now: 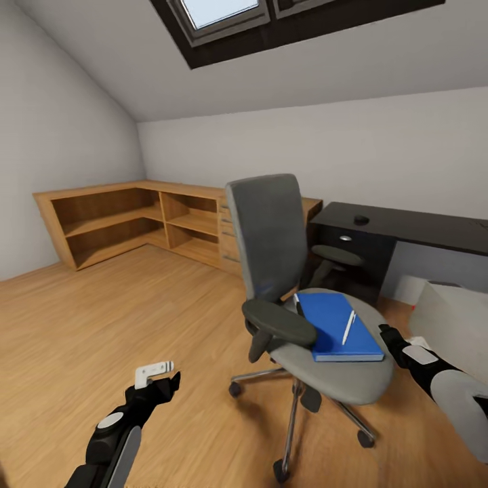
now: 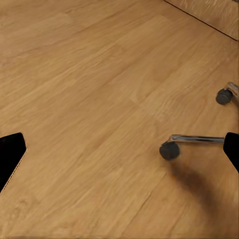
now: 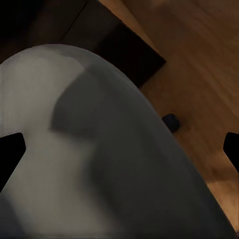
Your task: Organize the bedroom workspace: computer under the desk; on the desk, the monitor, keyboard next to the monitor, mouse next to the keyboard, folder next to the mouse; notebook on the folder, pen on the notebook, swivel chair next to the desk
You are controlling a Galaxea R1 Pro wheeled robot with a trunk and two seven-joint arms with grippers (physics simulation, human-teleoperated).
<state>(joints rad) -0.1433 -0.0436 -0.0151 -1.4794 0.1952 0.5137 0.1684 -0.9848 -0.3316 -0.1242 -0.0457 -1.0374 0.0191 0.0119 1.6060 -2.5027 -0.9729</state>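
The blue folder lies on the swivel chair seat, long axis toward the backrest; right hand, spread wide, is nearest; left hand also wide.

We see an attic home room: sloped ceiling, skylight, plank floor, wooden shelving, desk.

We count one swivel chair at center frame, one blue folder and one pen on its seat, and two skylights at top.
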